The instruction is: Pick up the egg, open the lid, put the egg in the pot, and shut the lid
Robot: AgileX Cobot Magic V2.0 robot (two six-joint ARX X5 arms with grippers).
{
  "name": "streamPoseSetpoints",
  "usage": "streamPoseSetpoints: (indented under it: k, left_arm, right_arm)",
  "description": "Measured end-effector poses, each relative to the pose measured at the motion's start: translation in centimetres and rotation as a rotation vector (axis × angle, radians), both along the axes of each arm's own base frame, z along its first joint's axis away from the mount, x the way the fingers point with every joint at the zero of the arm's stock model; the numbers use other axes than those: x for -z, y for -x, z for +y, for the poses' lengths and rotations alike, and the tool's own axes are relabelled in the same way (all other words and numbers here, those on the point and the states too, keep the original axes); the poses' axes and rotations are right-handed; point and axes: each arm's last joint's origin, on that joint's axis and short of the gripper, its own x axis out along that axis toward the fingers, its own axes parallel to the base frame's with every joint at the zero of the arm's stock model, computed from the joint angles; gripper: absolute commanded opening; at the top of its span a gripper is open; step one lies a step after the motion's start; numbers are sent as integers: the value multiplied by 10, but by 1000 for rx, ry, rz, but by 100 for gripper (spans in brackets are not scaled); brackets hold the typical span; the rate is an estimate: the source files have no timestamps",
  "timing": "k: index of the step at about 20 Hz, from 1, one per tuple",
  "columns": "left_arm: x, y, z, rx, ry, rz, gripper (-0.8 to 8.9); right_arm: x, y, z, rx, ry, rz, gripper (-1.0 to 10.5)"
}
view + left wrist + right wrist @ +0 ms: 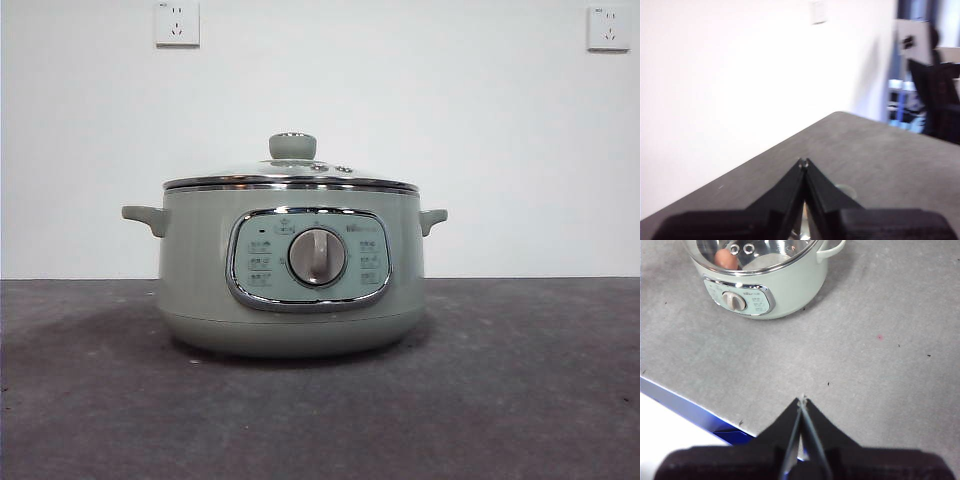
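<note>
Egg (726,259) reddish-brown, inside pot (290,280) | lid (292,172) on | both claws closed, empty

Backdrop: plain white wall (400,100) carrying two white power sockets, one upper left (177,23), one upper right (608,28). Work surface: grey, matte table (520,400) with a blue front edge (685,407); dark, blurred furniture (935,100) beyond its far corner
</note>
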Motion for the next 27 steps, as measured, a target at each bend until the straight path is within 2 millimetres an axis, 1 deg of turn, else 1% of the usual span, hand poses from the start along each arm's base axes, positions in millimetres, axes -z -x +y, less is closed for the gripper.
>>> streamPoseSetpoints:
  k: [3,6,7,8,10,13,18,21,24,27]
  left_arm:
    - [59,12,13,-101,-19,-54,-4]
    - [120,25,21,-204,-39,-74,-4]
    - [136,26,22,-226,-43,-70,-4]
    - [157,26,24,-264,-49,-42,-4]
    - [193,26,28,-338,-60,17,-4]
    - [233,28,30,-419,-63,64,-4]
    - [282,25,35,-598,31,64,-4]
    - [306,24,37,-665,85,93,-4]
    - [319,22,39,-735,128,157,-4]
    - [319,22,40,-762,147,159,-3]
  right_arm:
    - [0,0,0,0,0,0,1]
    - [0,0,0,0,0,0,1]
    - [0,0,0,0,0,0,1]
    - [0,0,0,0,0,0,1]
    - [0,0,0,0,0,0,1]
    - [0,0,0,0,0,0,1]
    - [0,0,0,0,0,0,1]
    - [0,0,0,0,0,0,1]
    - [0,0,0,0,0,0,1]
    - [0,0,0,1,1,0,1]
